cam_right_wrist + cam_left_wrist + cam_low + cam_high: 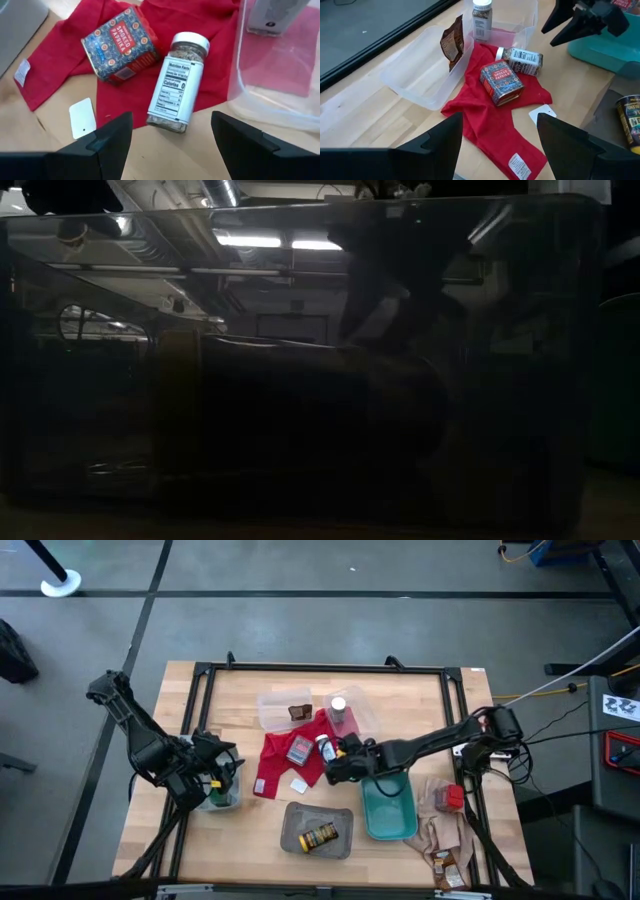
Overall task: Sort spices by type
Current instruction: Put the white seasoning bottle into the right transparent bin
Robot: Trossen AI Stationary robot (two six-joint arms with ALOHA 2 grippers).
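Observation:
A white-capped clear bottle (177, 82) lies on its side on the red cloth (285, 768), next to a red and blue tin (121, 45). My right gripper (172, 135) is open and hovers just short of the bottle's bottom end (327, 750), touching nothing. My left gripper (500, 135) is open at the table's left, over a small clear tray (222, 792) with something green in it. A second white-capped bottle (481, 17) stands upright in a far clear tray. A dark brown packet (452, 42) leans in the clear tray beside it. A yellow-labelled jar (320, 836) lies in the grey tray.
A teal tray (388, 808) sits right of the red cloth, under my right arm. A beige cloth (445, 830) at the near right carries a red tin (452, 798) and a brown packet (445, 865). The low view is blocked by a dark tray wall.

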